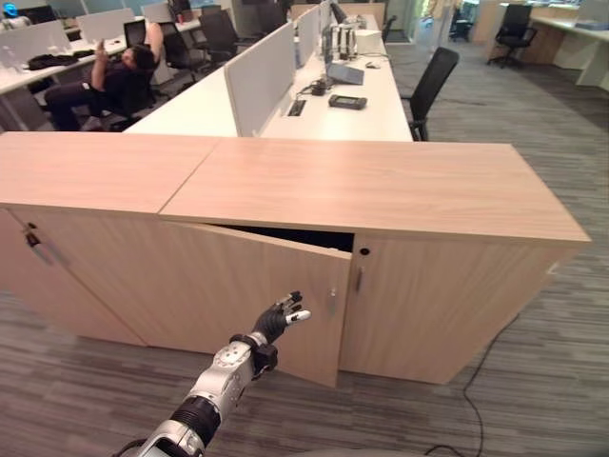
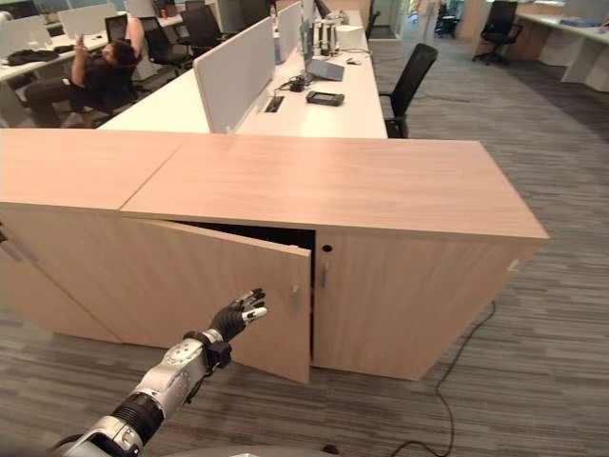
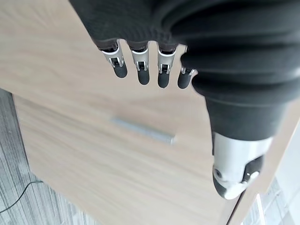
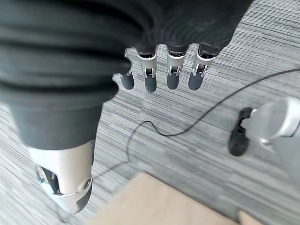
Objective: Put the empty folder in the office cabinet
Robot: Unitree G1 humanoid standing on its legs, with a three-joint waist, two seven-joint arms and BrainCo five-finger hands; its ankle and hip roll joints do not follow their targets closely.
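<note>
Cabinet door [image 1: 257, 290] ajar, left hand [image 1: 279, 321] before it, fingers relaxed; right hand [image 4: 70, 61] fingers relaxed.

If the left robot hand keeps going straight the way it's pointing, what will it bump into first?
Probably the half-open cabinet door. The left robot hand points at its wooden front, near the small metal handle. Its fingers look straight and hold nothing. How close it is, I can't tell.

Cabinet [image 1: 381, 190] interior: dark, contents indiscernible behind ajar door [image 1: 276, 286]. Neighbouring cabinet [image 1: 86, 171]: cut off at frame edge. Distant desk items [image 1: 347, 101]: too small to identify.
</note>
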